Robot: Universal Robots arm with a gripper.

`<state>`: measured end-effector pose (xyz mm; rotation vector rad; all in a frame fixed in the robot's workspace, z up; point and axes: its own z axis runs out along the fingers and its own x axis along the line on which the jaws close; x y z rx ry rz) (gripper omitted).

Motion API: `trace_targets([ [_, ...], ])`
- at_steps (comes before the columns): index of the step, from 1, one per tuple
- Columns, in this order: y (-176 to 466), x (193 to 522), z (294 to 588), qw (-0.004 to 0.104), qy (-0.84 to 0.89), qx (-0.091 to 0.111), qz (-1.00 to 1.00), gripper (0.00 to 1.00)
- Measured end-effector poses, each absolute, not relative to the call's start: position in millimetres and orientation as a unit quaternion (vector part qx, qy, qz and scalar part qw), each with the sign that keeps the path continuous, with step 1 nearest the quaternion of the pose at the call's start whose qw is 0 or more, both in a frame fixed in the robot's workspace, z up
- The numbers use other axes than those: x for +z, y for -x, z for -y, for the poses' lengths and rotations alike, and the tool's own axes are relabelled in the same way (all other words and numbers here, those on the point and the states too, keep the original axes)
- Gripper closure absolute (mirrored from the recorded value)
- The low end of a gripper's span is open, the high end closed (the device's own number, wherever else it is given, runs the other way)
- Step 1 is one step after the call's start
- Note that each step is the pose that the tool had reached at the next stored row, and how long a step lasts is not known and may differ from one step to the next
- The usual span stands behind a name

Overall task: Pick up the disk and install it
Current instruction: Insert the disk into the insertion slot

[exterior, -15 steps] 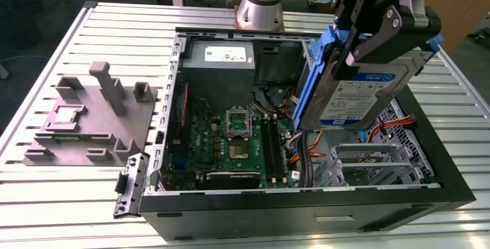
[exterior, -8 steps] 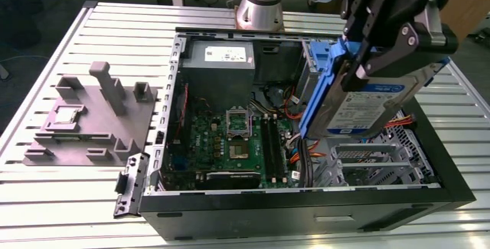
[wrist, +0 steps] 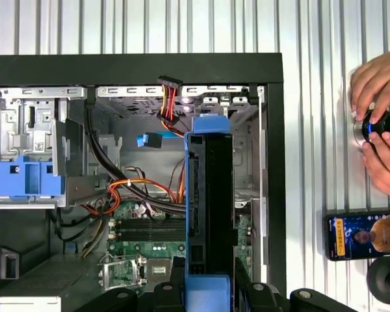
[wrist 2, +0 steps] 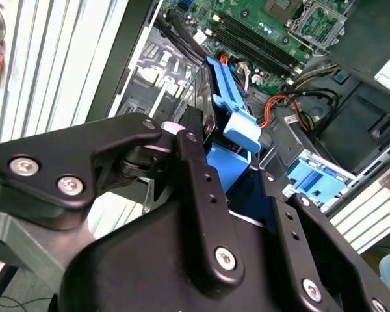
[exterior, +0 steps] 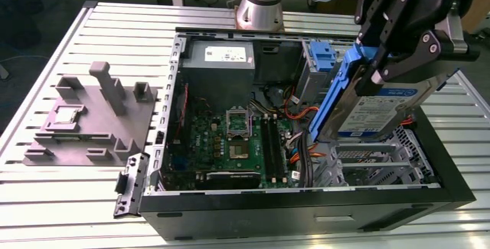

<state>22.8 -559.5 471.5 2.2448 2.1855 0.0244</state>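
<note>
An open black computer case (exterior: 306, 209) lies on the slatted metal surface (exterior: 69, 203), its green motherboard (exterior: 229, 146) exposed beside the grey power supply (exterior: 222, 57). At the exterior view's left stands a grey moulded fixture (exterior: 100, 117), carrying what may be a small silver chip (exterior: 67, 114). In the first wrist view, a smartphone (wrist: 364, 235) lies on the surface beside the case.

Bright, even light whitens the ribbed counter (exterior: 77, 31) in the exterior view, strongest toward ten o'clock. The open case (exterior: 306, 209) holds soft shadow inside, while the disk (exterior: 375, 114) catches light on its label beneath the dark claw (exterior: 389, 72).
</note>
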Motion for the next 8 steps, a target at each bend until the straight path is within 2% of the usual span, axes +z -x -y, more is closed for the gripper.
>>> trace_targets([
  [8,-23.0,471.4,559.9,0.004,-0.716,0.008,-0.698,0.63],
])
